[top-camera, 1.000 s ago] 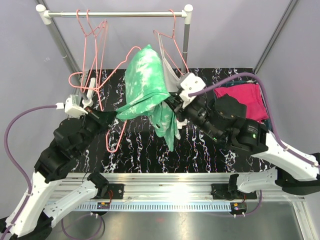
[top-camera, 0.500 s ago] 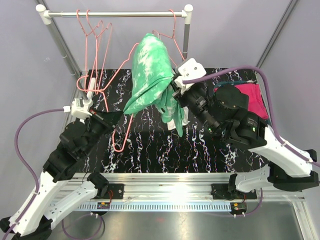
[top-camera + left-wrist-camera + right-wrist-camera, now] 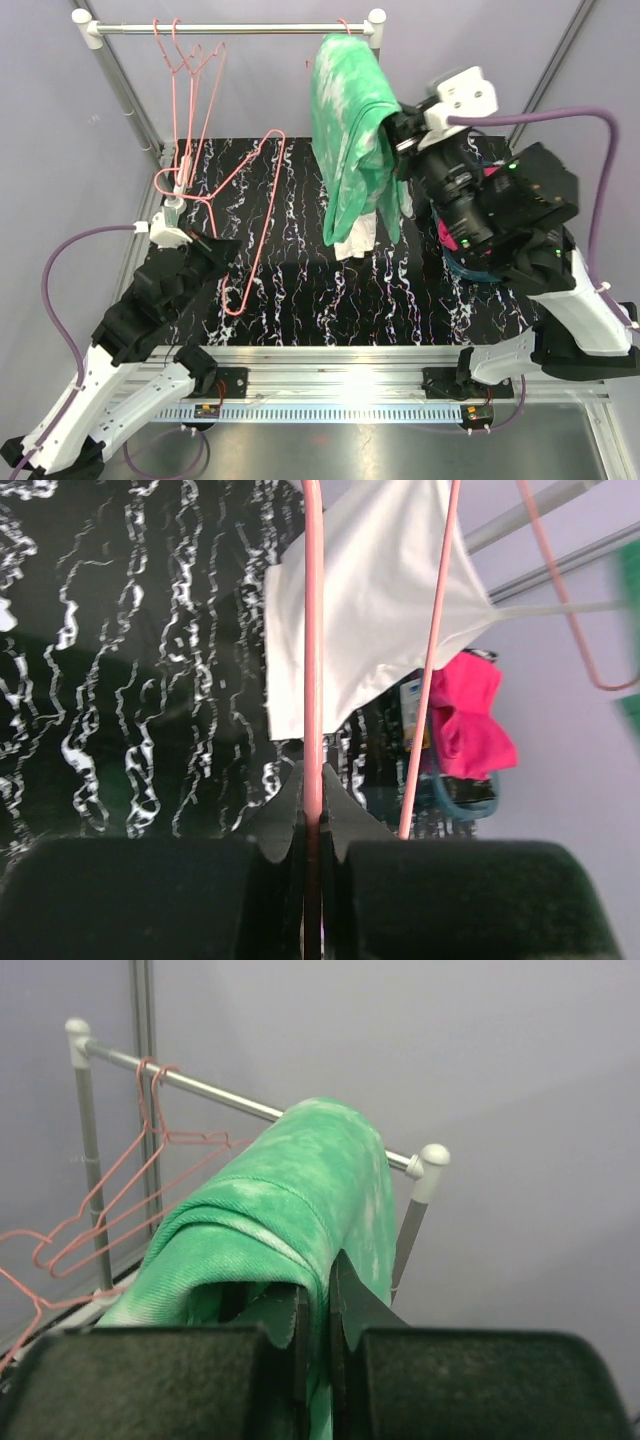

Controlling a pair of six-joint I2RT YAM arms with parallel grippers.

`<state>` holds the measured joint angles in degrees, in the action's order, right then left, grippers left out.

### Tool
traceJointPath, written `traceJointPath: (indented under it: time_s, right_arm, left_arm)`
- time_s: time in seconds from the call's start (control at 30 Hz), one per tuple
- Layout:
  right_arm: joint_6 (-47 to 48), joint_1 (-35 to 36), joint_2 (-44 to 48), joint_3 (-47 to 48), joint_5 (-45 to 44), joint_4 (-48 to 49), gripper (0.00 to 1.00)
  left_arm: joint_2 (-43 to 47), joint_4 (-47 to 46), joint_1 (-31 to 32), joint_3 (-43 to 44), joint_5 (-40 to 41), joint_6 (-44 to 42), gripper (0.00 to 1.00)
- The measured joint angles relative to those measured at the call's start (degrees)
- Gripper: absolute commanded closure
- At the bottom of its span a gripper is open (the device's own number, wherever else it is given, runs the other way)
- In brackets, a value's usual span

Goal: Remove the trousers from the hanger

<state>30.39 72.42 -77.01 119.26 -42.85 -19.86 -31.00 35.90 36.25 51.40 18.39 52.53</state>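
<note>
Now higher, trousers point(image 3: 350, 120) in right claw point(image 3: 318, 1295), apart from hanger point(image 3: 313, 630).

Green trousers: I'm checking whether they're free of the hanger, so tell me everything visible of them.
The green trousers are soft tie-dyed cloth, mottled green and white, folded over in a hump with the ends hanging down. They hang high above the table, near the right end of the rack's rail. The right gripper is shut on a fold at their side. The pink hanger, clamped in the left gripper, stands apart from them. A white garment shows below their lower edge.
</note>
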Motion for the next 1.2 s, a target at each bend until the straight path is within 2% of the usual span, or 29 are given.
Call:
traceJointPath:
  time_s: [0.17, 0.33, 0.43, 0.67, 0.73, 0.9, 1.07, 1.2]
  right_arm:
    - [0.39, 0.00, -0.92, 6.82, -0.24, -0.22, 1.00]
    - [4.85, 0.02, -0.74, 7.82, -3.74, 0.74, 1.00]
    - [11.58, 0.02, -0.79, 7.17, -7.89, 3.82, 1.00]
    - [32.74, -1.70, -0.83, 3.08, -19.41, 21.42, 1.00]
    - [36.28, -5.29, -0.85, 1.53, -21.86, 24.74, 1.00]
    - [40.81, -20.70, -0.15, -8.46, -27.74, 30.71, 1.00]
    - [38.07, -33.27, 2.97, -21.81, -31.15, 29.77, 1.00]
    - [32.17, -39.12, 8.61, -29.83, -33.16, 24.59, 1.00]
  left_arm:
    - [-3.76, 2.62, -0.02, 1.46, 0.79, -2.69, 1.00]
    - [-5.95, 4.20, -0.04, 3.43, 0.76, -6.08, 1.00]
    - [-5.95, 5.64, -0.04, 4.46, 0.83, -7.76, 1.00]
    - [-5.95, 8.26, -0.04, 7.78, 0.98, -11.28, 1.00]
    - [-6.36, 8.66, -0.04, 8.59, 0.92, -12.17, 1.00]
    - [-8.52, 9.94, -0.04, 11.76, 0.26, -14.69, 1.00]
    - [-10.67, 11.28, -0.04, 15.39, -0.98, -17.84, 1.00]
    - [-10.86, 11.54, -0.04, 15.76, -1.86, -19.85, 1.00]
